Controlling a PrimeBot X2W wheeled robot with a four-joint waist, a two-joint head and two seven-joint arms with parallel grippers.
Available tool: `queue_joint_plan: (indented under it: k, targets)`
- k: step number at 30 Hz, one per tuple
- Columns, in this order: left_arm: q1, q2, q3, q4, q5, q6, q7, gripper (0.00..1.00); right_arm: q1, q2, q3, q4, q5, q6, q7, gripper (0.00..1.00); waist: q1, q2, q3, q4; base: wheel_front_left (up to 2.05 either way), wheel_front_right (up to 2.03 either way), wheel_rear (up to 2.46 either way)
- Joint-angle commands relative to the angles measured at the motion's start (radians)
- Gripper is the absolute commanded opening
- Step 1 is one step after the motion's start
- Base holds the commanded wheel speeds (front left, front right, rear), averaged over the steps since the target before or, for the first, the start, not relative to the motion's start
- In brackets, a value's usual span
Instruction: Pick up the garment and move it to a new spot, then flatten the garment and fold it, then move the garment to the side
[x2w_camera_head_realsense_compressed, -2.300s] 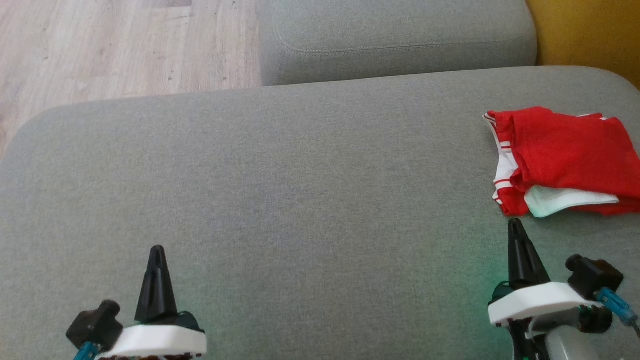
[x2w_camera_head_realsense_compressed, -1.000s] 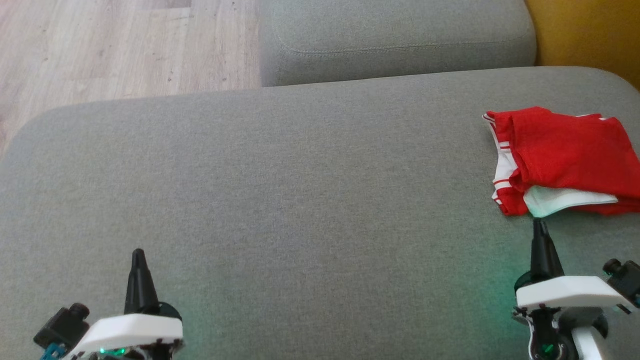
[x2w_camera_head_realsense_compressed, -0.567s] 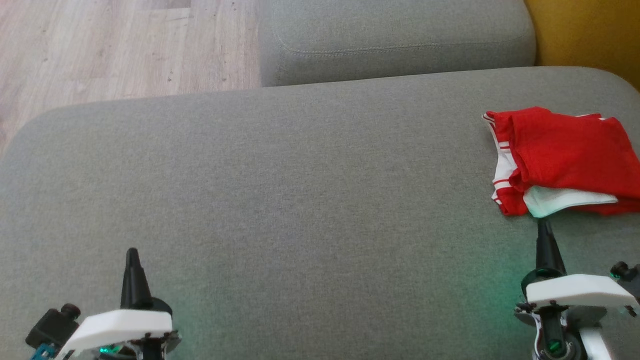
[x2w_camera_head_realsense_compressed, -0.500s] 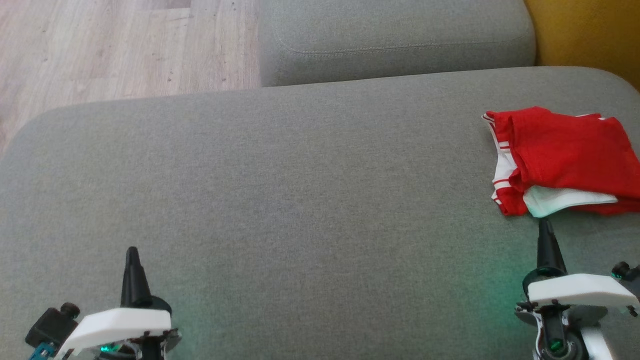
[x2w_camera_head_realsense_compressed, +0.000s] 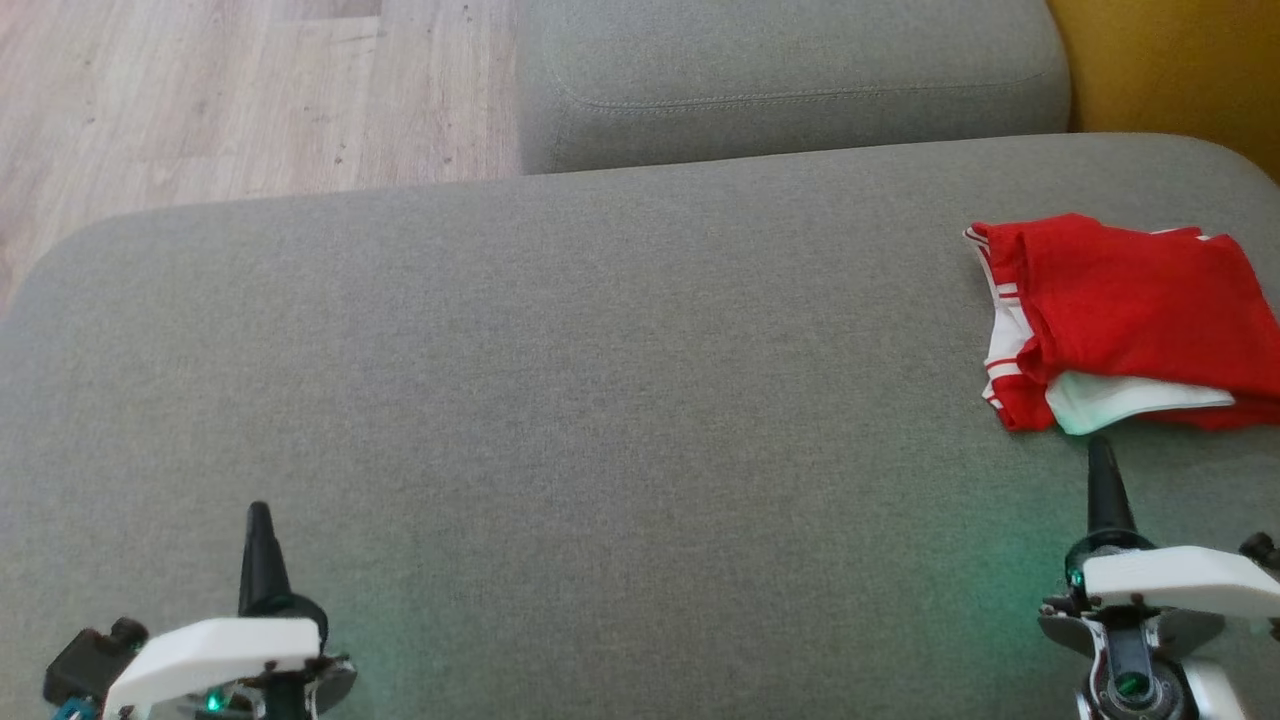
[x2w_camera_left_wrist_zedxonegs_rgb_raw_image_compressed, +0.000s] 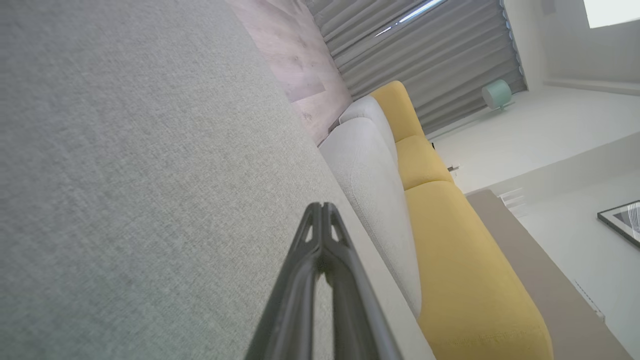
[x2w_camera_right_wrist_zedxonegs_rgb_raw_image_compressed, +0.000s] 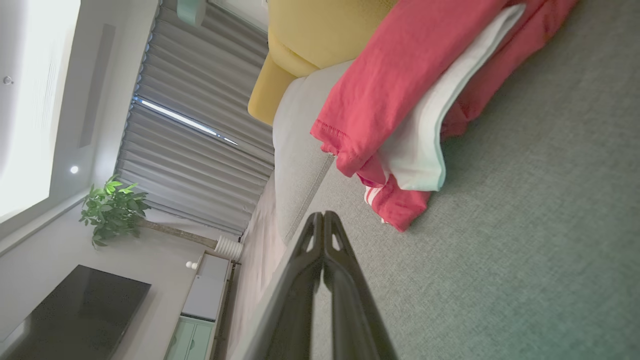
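Our left gripper (x2w_camera_head_realsense_compressed: 258, 518) and right gripper (x2w_camera_head_realsense_compressed: 1099, 458) sit closed, empty. The garment (x2w_camera_head_realsense_compressed: 1130, 320) hugs the cushion's (x2w_camera_head_realsense_compressed: 600, 350) right edge — a nudge could unfold it.

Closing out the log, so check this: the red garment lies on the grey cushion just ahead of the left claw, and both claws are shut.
Wrong side: the garment lies just ahead of the right claw, not the left claw, as the head view shows. It does lie on the grey cushion, and both claws are shut.
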Motion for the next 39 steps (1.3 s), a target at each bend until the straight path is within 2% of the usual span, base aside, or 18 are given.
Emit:
queue_joint_plan:
  k: [1, 39]
  targets:
    - [-0.058, 0.004, 0.032, -0.029, -0.025, -0.009, 0.006, 0.00, -0.051, -0.004, 0.008, -0.041, 0.028, 0.004, 0.006, 0.00, 0.0000, -0.0001, 0.000, 0.000, 0.00, 0.00, 0.00]
    - [-0.086, 0.005, 0.087, -0.024, -0.404, -0.022, 0.118, 0.00, -0.056, -0.005, -0.033, -0.077, 0.442, 0.007, 0.116, 0.00, -0.0001, -0.0001, -0.002, -0.002, 0.00, 0.00, 0.00]
